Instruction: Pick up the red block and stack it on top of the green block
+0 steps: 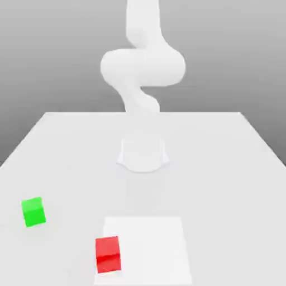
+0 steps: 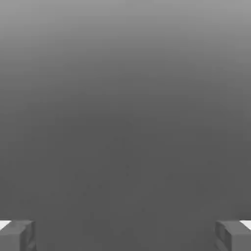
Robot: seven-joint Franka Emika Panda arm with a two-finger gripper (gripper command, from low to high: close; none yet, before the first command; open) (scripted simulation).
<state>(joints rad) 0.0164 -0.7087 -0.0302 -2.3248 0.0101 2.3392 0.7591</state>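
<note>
**Pincer spread wide, both blocks sat untouched on the table**

Pincer point(image 2: 125, 235): in the hand view the two grey fingertips point(image 2: 17, 235) sat at opposite sides of the picture with a wide gap between them, so the jaws were apart. Nothing was between them. Behind them was plain grey background, no block or table surface.

Arm point(image 1: 142, 67): in the exterior view the white arm rose from its round base point(image 1: 143, 153), which sat on the table point(image 1: 223, 167) around mid-width and closer to the far edge than the near one. The arm bent above the base and ran up out of the picture. It was well apart from both blocks.

Red block point(image 1: 108, 254): rested on the table close to the near edge, slightly toward the exterior view's left of centre. It straddled the left border of a brighter white square patch point(image 1: 153, 246) on the table surface, part on the patch, part off.

Green block point(image 1: 33, 211): rested on the table near the edge at the exterior view's left, a bit farther from the near edge than the red one. The two blocks were apart, not touching, each flat on the table. Nothing lay on top of the green block.
</note>
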